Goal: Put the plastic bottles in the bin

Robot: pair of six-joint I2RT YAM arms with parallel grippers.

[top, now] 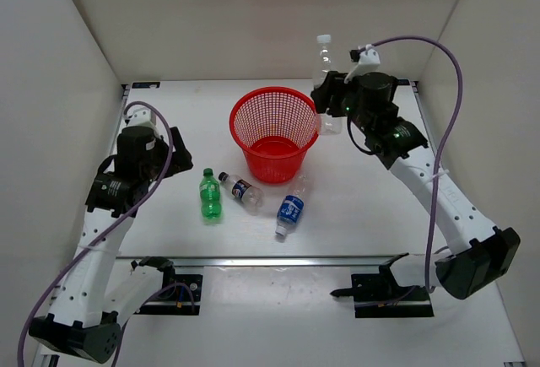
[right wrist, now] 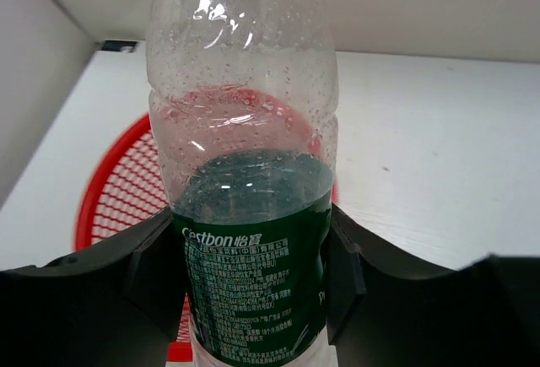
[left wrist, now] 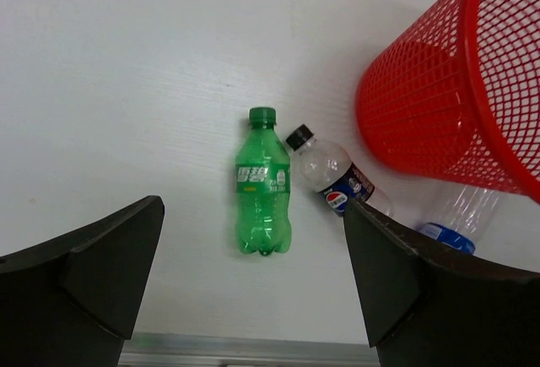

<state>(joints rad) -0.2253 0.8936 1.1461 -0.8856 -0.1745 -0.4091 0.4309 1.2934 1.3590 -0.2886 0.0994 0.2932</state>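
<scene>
Right wrist view: green-label bottle (right wrist: 253,173) clamped beside the bin (top: 274,169)

We are reading "Cestbon" in white on the dark green label. Chinese characters are following it, and the fine print below is too small for us to make out. The right gripper (right wrist: 253,299) is clenching this bottle at the label and holding it upright above the table (top: 380,215), just beside the bin's right rim. The left gripper (left wrist: 253,215) is hanging spread wide, nothing between its fingers, above the green bottle (left wrist: 263,190). That bottle's label is showing pale lettering, possibly Sprite, but we are not reading it surely. Just beside its shoulder, the dark-label bottle (left wrist: 336,180) is showing a Pepsi roundel. The blue-label bottle (top: 289,209) is lying near the bin's base. All three are lying flat on the table between the bin and the rail (top: 278,259) at the near edge. Bare table is running left and right out to the walls (top: 51,89).
</scene>
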